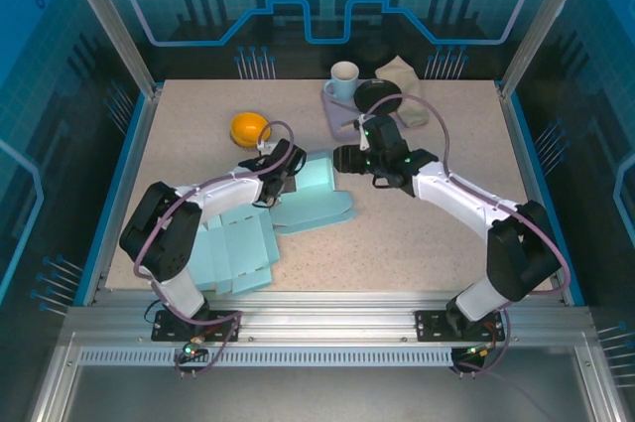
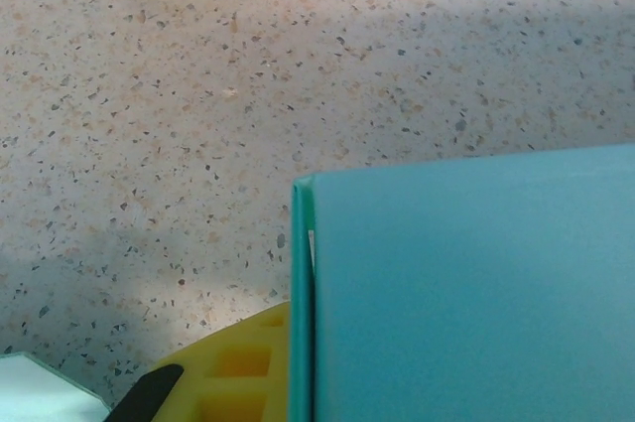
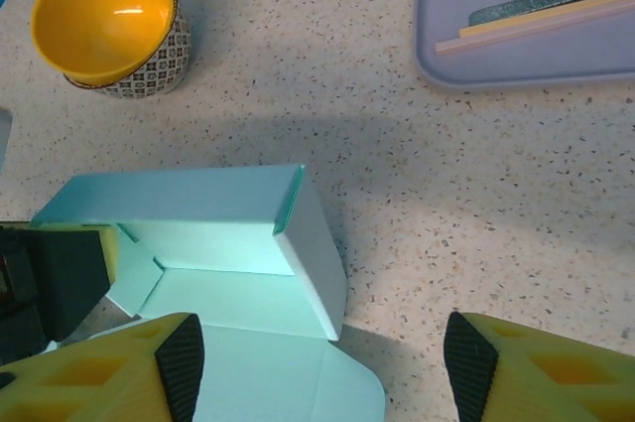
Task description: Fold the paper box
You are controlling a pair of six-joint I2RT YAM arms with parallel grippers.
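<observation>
The light teal paper box [image 1: 317,192] lies at the table's middle, partly folded. Its back and right walls stand up [image 3: 248,233], and a rounded lid flap [image 3: 288,387] lies flat in front. My left gripper [image 1: 283,169] is at the box's left end, shut on that end's wall. The wall's edge [image 2: 301,303] runs beside one yellow finger [image 2: 238,372], and the other finger is hidden behind the paper. My right gripper [image 3: 322,367] hovers open just right of the box [image 1: 349,159], its black pads [image 3: 184,357] wide apart, holding nothing.
An orange bowl [image 1: 249,128] sits behind the box on the left. A light blue mug [image 1: 343,80], a lavender tray [image 3: 516,45] with sticks, a black object [image 1: 375,94] and a beige one [image 1: 402,74] stand at the back. Flat teal box blanks [image 1: 233,248] lie front left.
</observation>
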